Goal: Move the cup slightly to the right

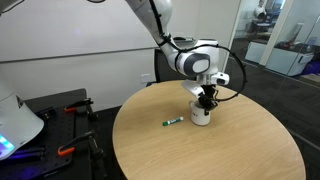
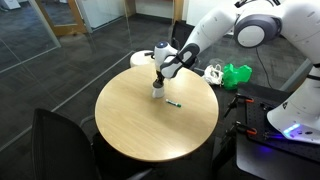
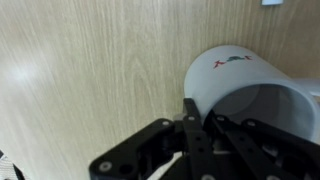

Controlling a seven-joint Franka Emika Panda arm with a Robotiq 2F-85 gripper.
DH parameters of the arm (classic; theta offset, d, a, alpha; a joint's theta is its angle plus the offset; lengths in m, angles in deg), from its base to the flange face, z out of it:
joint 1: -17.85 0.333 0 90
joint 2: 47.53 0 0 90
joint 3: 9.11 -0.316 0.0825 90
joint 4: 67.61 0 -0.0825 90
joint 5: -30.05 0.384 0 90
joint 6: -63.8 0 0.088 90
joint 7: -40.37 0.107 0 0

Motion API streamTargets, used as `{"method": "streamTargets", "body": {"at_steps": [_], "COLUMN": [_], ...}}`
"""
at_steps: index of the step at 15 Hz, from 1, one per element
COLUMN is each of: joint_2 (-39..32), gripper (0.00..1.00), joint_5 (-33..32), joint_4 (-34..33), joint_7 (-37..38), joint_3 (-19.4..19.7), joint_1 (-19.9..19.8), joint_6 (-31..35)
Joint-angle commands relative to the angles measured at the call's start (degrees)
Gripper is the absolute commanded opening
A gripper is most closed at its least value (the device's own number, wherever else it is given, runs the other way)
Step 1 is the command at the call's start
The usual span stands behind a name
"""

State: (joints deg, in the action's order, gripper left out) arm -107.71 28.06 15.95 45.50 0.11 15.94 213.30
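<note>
Cup [image 3: 232,85] looked light, stiff, slick, chippable; rim wall best hold. Gripper [image 3: 200,122] at rim; clamped on it.

Cup [image 1: 202,116] on table [image 1: 230,155], marker [image 1: 173,122] just beside it; fingers [image 3: 190,122] at cup rim.

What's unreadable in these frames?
- Handle of the small white cylindrical mug: only partly seen. The wrist view cuts the mug at the right edge, and the black gripper covers its near rim.
- Gripper jaws: clamped on the mug wall, but too small to make out in both exterior views.
- Mug interior: shadowed and partly behind the gripper.
- Thin green-and-white marker: cap end too small to tell, and it lies mostly outside the wrist view.
</note>
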Motion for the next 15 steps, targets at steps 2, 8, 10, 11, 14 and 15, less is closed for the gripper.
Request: {"method": "streamTargets", "body": {"at_steps": [2,8,10,11,14,15], "joint_2": [-0.2,0.6,1.1,1.4,3.3,4.1], "gripper": [0.02,0.07,0.23,0.30,0.48,0.51], "joint_5": [1.1,3.8,4.4,4.5,4.7,4.7], "joint_4": [-1.3,-0.3,0.2,0.4,2.2,2.9], "joint_7": [3.1,2.3,2.1,2.2,2.3,2.2], "joint_3": [0.7,-1.0,-1.4,-1.4,-1.4,-1.6], "joint_1": [-2.3,-5.8,-6.3,-6.3,-6.0,-5.9], "joint_6": [-1.3,-0.1,0.4,0.6,2.3,3.0]}}
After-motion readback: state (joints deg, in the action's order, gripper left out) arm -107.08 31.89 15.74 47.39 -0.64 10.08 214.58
